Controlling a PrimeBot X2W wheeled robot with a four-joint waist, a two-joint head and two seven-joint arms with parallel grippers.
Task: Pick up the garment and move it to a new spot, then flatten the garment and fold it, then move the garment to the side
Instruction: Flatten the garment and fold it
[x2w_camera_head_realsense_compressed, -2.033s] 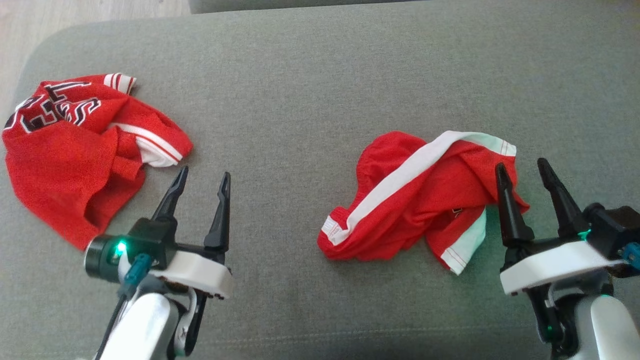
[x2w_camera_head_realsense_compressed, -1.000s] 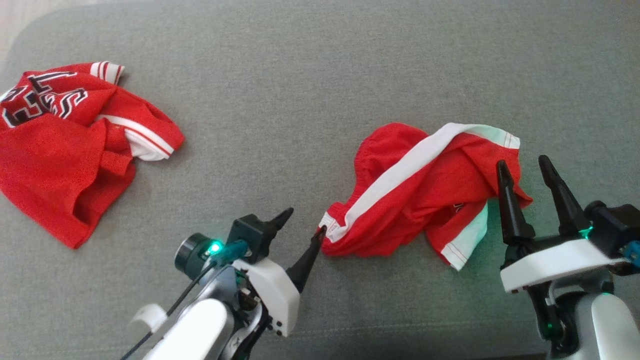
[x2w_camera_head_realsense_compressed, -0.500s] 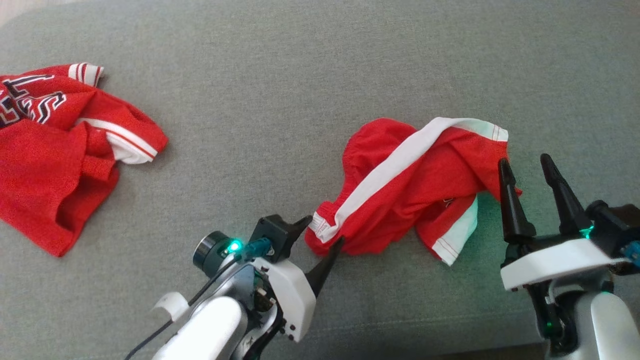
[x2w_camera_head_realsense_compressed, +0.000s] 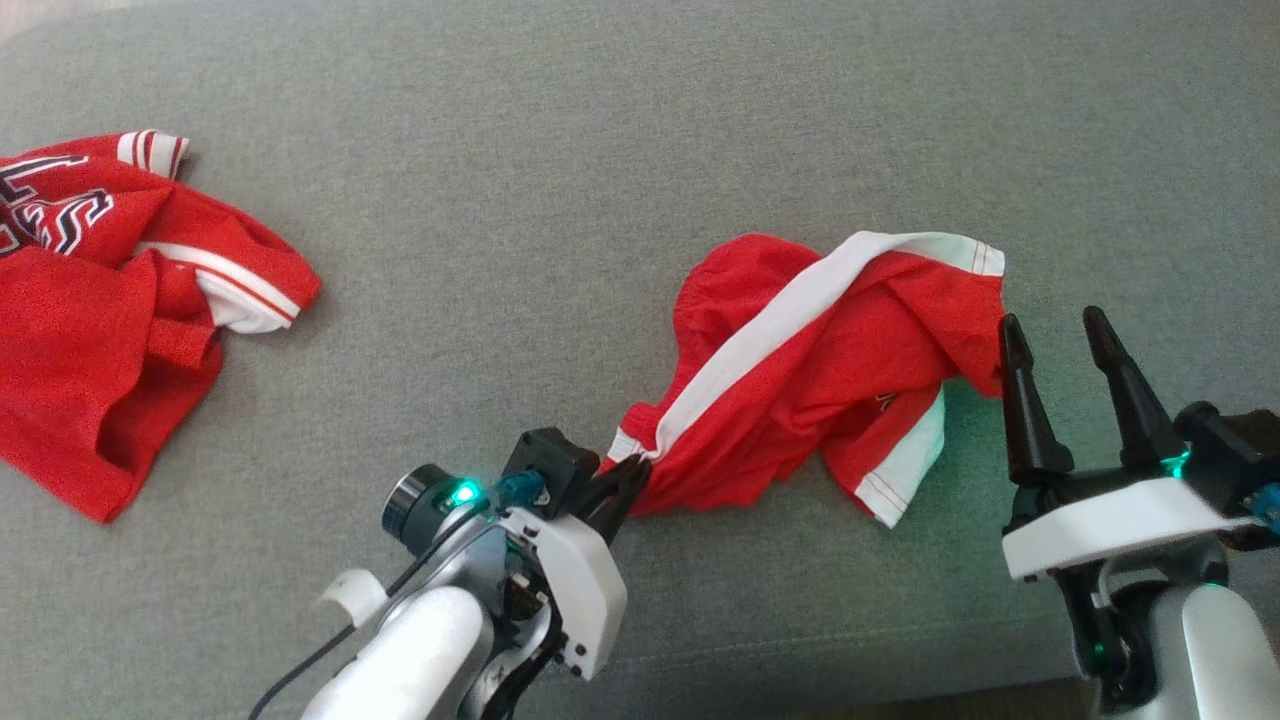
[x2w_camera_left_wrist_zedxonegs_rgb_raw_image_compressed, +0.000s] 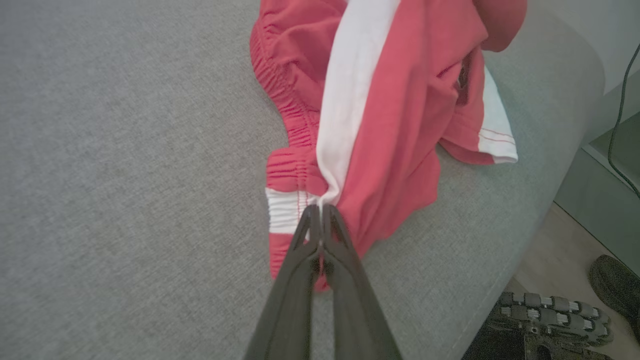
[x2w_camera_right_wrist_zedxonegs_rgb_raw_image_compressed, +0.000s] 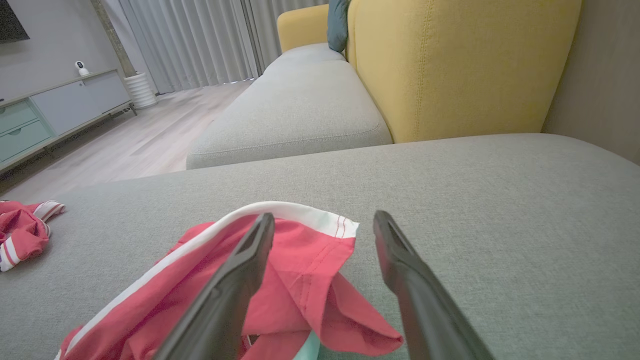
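Crumpled red white-striped shorts (x2w_camera_head_realsense_compressed: 800, 385) are clamped at the waistband by the left gripper (x2w_camera_head_realsense_compressed: 630, 475) — for lifting; the right gripper (x2w_camera_head_realsense_compressed: 1050, 320) is held open.

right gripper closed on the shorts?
No: the right gripper stands open, its two fingers wide apart by the red shorts.

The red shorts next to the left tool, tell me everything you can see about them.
The red shorts are thin soft-looking fabric with a gathered elastic waistband, a broad white side stripe and white leg hems. They lie crumpled on the grey cushion. The left tool is shut on the waistband corner; the open right tool stands at the other end, contact unclear.
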